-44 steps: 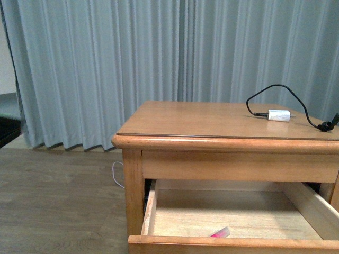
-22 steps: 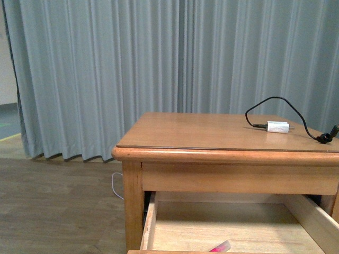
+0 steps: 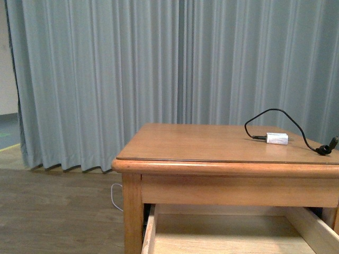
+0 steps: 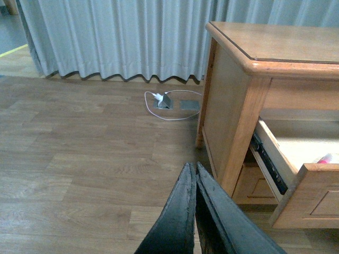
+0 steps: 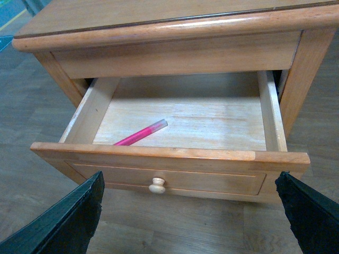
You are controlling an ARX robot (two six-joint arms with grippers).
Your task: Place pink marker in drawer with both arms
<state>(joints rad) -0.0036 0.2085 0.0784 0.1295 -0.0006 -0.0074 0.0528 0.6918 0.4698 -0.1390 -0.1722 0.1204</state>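
The pink marker (image 5: 140, 133) lies at a slant on the pale floor of the open drawer (image 5: 169, 177), near its front left corner. My right gripper (image 5: 189, 180) is open, hanging in front of the drawer front with its round knob (image 5: 157, 185) between the two fingers (image 5: 63, 222), touching nothing. My left gripper (image 4: 195, 166) is shut and empty over the wooden floor, left of the cabinet; the drawer (image 4: 318, 185) and a tip of the pink marker (image 4: 324, 158) show past it. In the front view only the drawer's inside (image 3: 228, 233) shows, and the marker is out of view.
A white charger (image 3: 277, 138) with a black cable lies on the cabinet top (image 3: 201, 140). Grey curtains hang behind. A floor socket (image 4: 164, 101) with a white cable sits beside the cabinet. A lower drawer (image 4: 254, 185) is closed beneath.
The front view has shifted so the cabinet sits lower in the picture; the drawer front and the marker have dropped below its bottom edge.
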